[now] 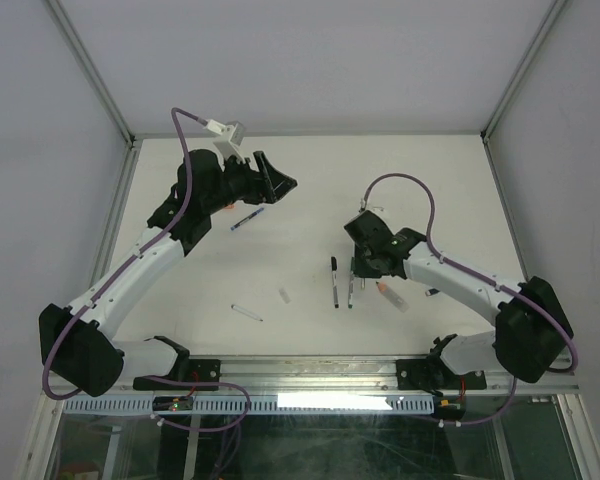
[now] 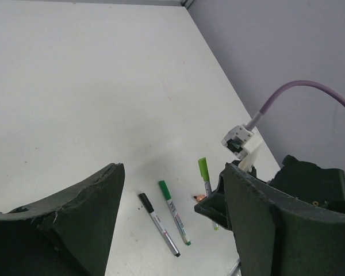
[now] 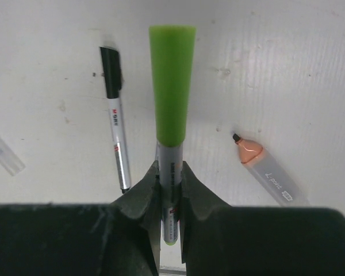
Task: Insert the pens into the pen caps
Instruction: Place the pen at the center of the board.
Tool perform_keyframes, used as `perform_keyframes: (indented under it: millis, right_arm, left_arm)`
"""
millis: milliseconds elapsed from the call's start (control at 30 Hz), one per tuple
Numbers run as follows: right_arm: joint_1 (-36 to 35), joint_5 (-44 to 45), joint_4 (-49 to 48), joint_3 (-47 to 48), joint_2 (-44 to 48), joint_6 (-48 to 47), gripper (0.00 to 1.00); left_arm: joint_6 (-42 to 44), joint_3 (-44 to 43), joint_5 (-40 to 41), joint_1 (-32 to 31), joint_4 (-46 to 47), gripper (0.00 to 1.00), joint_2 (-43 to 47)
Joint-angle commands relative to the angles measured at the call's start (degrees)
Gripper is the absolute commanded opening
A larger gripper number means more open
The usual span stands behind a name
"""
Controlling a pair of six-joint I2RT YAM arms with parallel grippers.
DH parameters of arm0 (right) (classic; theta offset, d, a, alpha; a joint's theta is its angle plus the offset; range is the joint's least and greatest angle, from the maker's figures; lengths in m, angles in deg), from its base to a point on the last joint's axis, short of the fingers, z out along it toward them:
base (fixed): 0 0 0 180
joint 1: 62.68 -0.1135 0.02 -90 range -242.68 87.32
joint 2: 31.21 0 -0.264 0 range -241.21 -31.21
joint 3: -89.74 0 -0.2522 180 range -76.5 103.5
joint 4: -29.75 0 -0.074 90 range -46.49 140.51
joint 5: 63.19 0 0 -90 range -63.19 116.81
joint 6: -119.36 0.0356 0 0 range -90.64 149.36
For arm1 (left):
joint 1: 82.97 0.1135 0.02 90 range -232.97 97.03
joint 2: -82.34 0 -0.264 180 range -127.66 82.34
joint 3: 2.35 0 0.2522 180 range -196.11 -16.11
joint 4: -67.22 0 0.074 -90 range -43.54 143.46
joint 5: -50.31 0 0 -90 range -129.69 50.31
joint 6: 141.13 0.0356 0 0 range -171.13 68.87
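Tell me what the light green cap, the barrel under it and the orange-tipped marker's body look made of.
Light green cap: likely plastic, opaque and matte, evenly coloured with no glare.
Pen barrel: probably plastic with a silvery-grey printed finish; metal cannot be ruled out.
Orange-tipped marker: translucent, frosted-looking plastic body.

In the right wrist view, the lower barrel of the green-capped pen (image 3: 172, 80) is visible between the closed fingers of the right gripper (image 3: 170, 171), and the rear of the orange-tipped marker (image 3: 267, 175) is covered by the gripper body. Barrel print is too small to be read. In the top view, a pale stick (image 1: 246, 313) cannot be identified.
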Motion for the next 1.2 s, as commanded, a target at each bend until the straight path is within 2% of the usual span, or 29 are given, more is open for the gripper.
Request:
perform_keyframes:
  millis: [0,133,667,800,967,1167]
  right_arm:
    - [0.9,1.6,4.6,2.3,-2.4,4.7,0.00]
    - [1.1,2.8,4.9,1.2,-4.5,6.5,0.00]
    - [1.2,-1.7,0.8,-2.4,-11.2,7.8,0.01]
    - [1.2,-2.1,0.4,-3.4,-11.9,8.2,0.04]
    - [1.2,-1.1,0.2,-4.0,-12.2,8.5,0.15]
    - [1.2,-1.1,0.2,-3.9,-12.7,8.3,0.20]
  left_arm:
    - [-1.0,0.6,-0.3,0.6,0.8,0.71,2.1]
    - [-1.3,1.1,-0.6,0.7,0.8,0.71,2.2]
    - [-2.6,2.2,-1.9,0.8,0.9,0.70,1.7]
    - [-2.8,2.7,-1.7,0.8,0.9,0.70,2.0]
    - [-2.9,3.8,-1.3,0.8,1.0,0.70,2.9]
    - [-2.9,4.4,-1.1,0.9,0.6,0.70,3.4]
